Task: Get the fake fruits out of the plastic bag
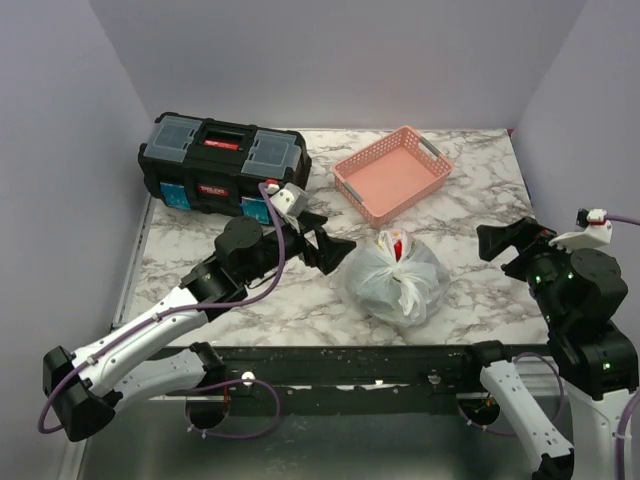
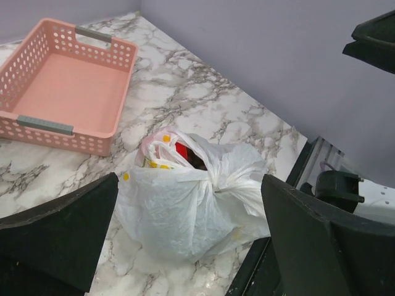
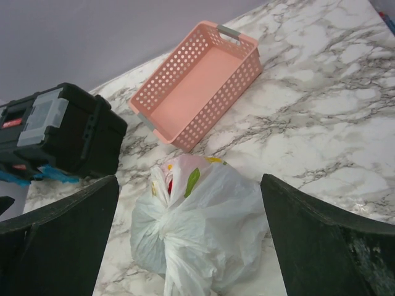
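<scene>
Flanking the plastic bag, left end effector and right end effector gape wide.

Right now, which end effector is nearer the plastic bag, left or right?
Left. The left end effector sits open just left of the bag, close to its edge; the right end effector, also open, hangs farther off to the right.

White plastic bag, knotted, on table, red fruit w/in
</scene>
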Motion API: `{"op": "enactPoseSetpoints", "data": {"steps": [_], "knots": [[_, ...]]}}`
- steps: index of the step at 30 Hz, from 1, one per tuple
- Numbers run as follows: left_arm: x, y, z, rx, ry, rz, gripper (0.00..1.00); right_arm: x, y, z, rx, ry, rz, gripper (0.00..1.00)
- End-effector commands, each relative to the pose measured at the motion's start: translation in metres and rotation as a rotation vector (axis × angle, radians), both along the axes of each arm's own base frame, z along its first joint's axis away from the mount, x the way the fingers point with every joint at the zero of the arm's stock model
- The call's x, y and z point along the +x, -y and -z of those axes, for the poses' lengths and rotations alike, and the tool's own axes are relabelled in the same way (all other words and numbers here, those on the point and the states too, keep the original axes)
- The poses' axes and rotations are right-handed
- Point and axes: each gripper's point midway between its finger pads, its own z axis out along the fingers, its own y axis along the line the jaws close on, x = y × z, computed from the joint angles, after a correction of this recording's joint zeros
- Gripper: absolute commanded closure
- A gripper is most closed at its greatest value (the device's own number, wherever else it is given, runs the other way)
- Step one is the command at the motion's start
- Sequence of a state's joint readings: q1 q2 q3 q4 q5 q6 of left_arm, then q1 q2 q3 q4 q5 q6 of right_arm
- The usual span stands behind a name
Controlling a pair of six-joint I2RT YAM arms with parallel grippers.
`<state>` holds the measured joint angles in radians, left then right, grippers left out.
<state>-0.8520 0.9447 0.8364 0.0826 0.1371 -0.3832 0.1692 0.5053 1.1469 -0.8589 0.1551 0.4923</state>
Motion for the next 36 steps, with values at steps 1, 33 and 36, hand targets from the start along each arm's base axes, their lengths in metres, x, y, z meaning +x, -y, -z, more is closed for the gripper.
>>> {"op": "enactPoseSetpoints", "data": {"steps": [1, 33, 36], "knots": [[0.006, -0.006, -0.012, -0.039, 0.008, -0.055, 0.01, -0.001, 0.011, 0.01, -0.036, -0.066, 0.052, 0.0], [-0.026, 0.074, 0.073, 0.45, -0.303, 0.403, 0.17, 0.021, -0.096, 0.125, 0.156, -0.468, -0.484, 0.12], [-0.011, 0.077, 0.081, 0.478, -0.284, 0.351, 0.19, 0.025, -0.094, 0.13, 0.16, -0.48, -0.461, 0.2]]}}
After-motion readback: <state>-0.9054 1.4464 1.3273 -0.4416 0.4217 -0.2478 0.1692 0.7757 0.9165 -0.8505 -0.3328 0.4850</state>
